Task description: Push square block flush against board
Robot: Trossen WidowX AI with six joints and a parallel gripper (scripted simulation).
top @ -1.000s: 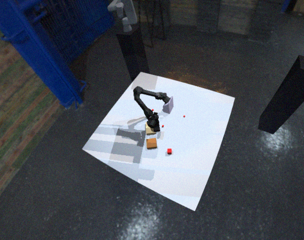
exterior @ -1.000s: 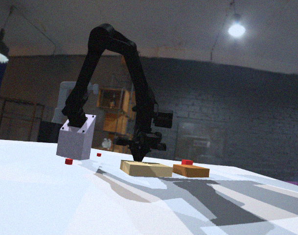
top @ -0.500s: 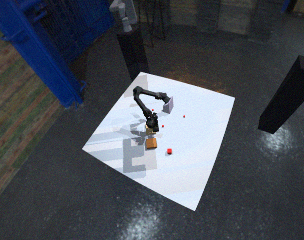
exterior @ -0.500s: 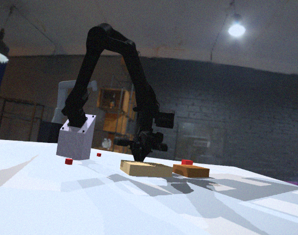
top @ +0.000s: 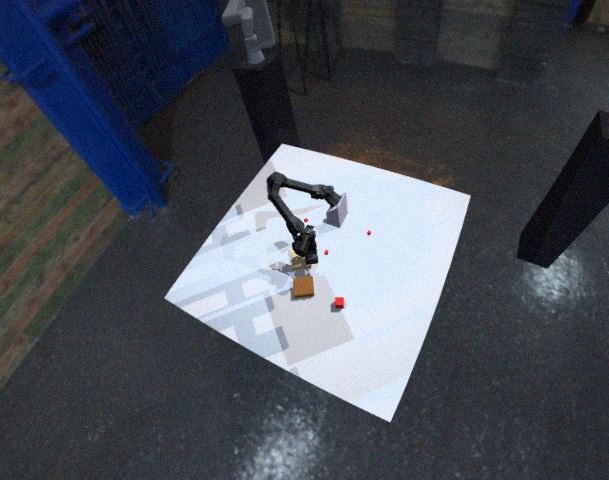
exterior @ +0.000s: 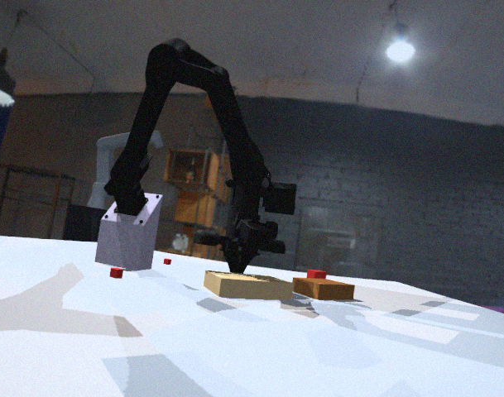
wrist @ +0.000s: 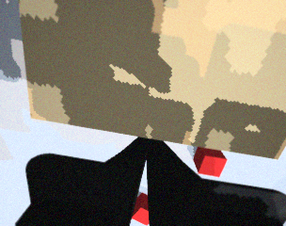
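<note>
"So, what fills the top view?"

"A white table [top: 413, 289] [exterior: 243, 367] [wrist: 8, 108], with one corner pointing down and another out to the left."

"And the arm?"

"The black arm [top: 283, 206] [exterior: 239, 123] bends over it from a pale purple stand [top: 337, 212] [exterior: 126, 243], which sits nearer the upper edge than the lower one."

"Where's the board?"

"The pale board [top: 300, 262] [exterior: 256, 287] [wrist: 181, 71] lies flat, nearer the left corner than the right one, partly covered by the arm from above."

"Is the gripper [top: 309, 252] [exterior: 237, 270] [wrist: 149, 137] holding it?"

"No, its fingers are closed on nothing. The tips point down right at one side of the board; I can't tell whether they touch."

"And the square block?"

"That's the orange-brown block [top: 303, 286] [exterior: 324, 289], flat, between the board and the lower edge. From above, a narrow gap separates them, so they aren't joined."

"Anything smaller?"

"A red cube [top: 339, 302] [exterior: 316, 274] near the block, toward the bottom corner, and a tiny red piece [top: 369, 232] toward the right edge."
</note>
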